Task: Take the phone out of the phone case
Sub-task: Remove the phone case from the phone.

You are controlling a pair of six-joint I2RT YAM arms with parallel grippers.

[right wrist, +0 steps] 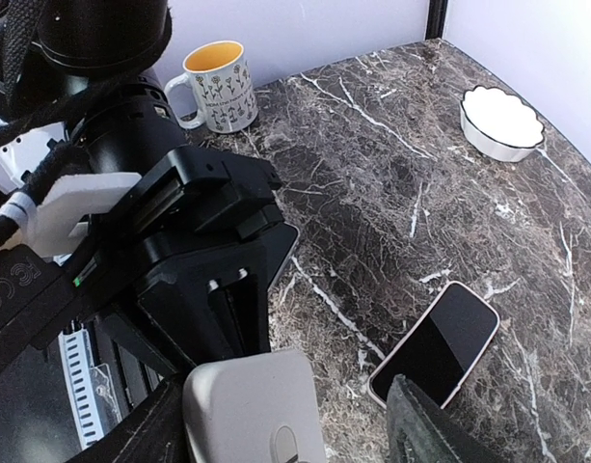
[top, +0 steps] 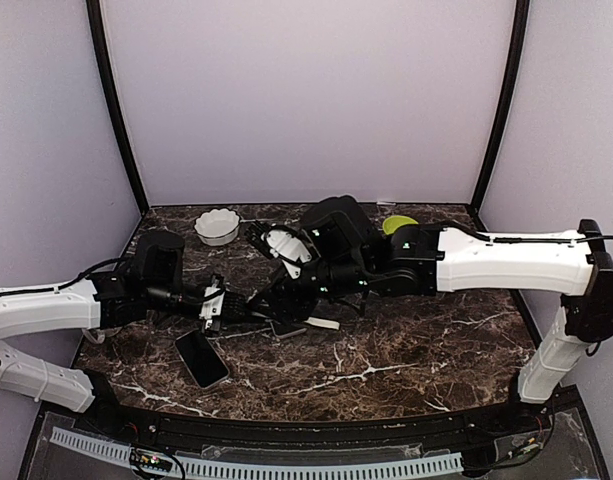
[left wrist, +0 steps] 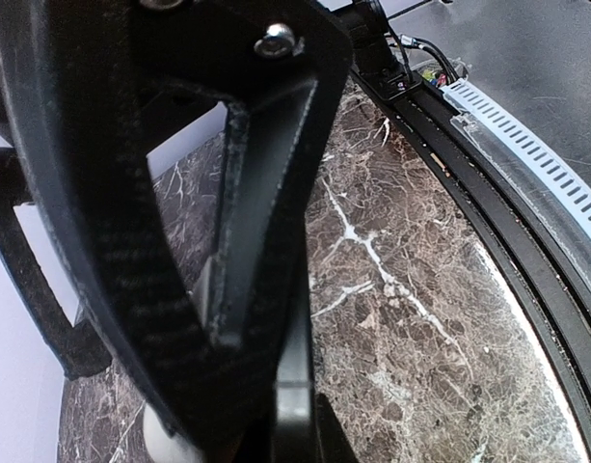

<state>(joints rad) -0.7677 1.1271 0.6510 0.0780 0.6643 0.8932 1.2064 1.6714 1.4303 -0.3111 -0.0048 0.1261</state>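
Observation:
A phone (right wrist: 436, 341) with a black screen and a pale rim lies flat on the marble, apart from both grippers; from above the phone (top: 201, 358) sits near the front left. A pale grey rounded slab, seemingly the phone case (right wrist: 249, 405), stands between the fingers of my right gripper (right wrist: 281, 391), which is open, with a wide gap on the slab's right side. My left gripper (right wrist: 221, 307) is shut and points nearly level at the slab's edge; its tips are hidden behind it. From above, the left gripper (top: 241, 308) and right gripper (top: 273, 306) meet mid-table.
A flowered mug (right wrist: 219, 86) stands by the left edge and a white scalloped bowl (right wrist: 502, 121) toward the back; the bowl (top: 217, 227) is back left from above. A dark, pale-rimmed flat thing (right wrist: 287, 243) shows behind the left fingers. The slotted rail (left wrist: 526, 145) runs along the near edge.

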